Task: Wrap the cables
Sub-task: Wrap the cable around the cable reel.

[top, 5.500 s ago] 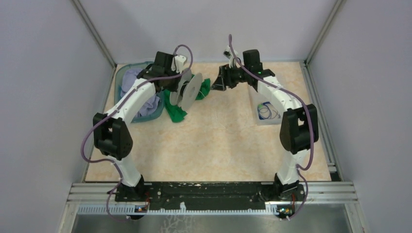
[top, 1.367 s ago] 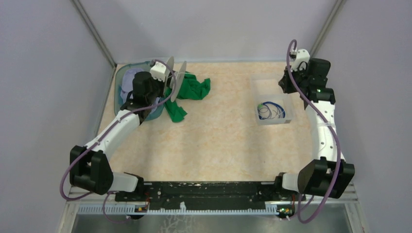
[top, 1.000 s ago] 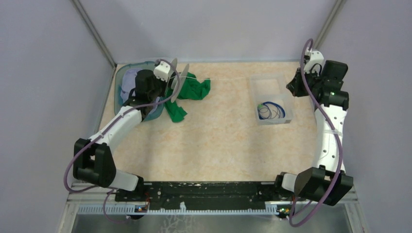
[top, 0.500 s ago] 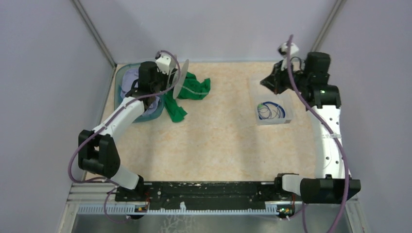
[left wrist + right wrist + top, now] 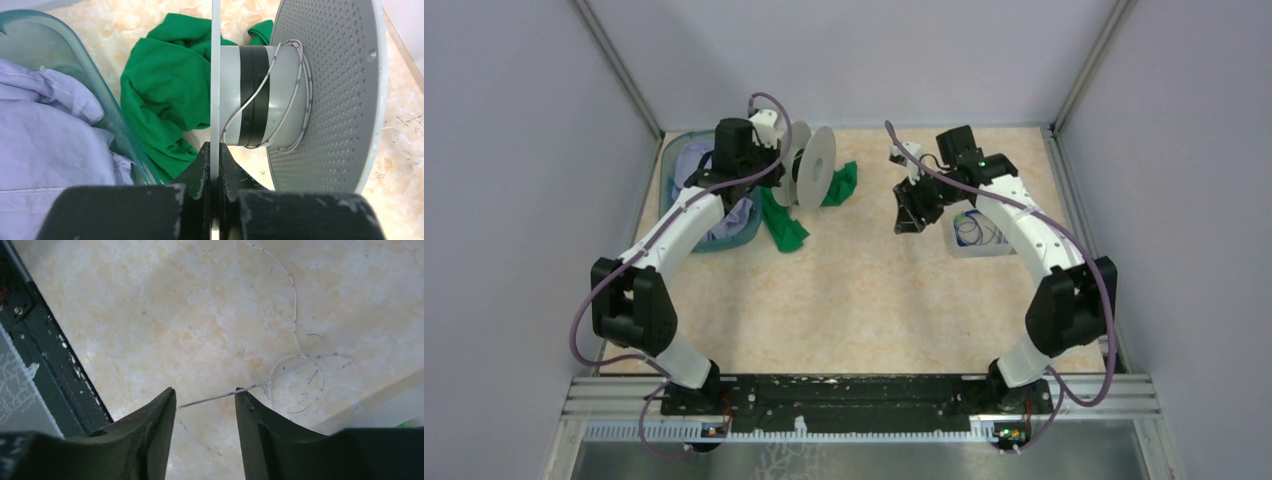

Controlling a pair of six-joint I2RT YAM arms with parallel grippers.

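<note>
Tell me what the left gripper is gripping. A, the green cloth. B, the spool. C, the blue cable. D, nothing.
B: in the left wrist view the left gripper is shut on the spool, with the thin edge of its near disc pinched between the fingers.

This is a robotics lab test cell rather than a home. Plain grey walls point(image 5: 504, 200) close in a small marble-patterned table point(image 5: 854, 290), edged with bare aluminium struts point(image 5: 619, 70). Two white-and-black arms, the left arm point(image 5: 679, 225) and the right arm point(image 5: 1034, 225), are bolted to a slotted metal rail point(image 5: 854, 395). A teal basket point(image 5: 667, 165), a green cloth point(image 5: 784, 228), a spool point(image 5: 819, 168) and a clear box point(image 5: 984, 248) sit on the tabletop.
</note>
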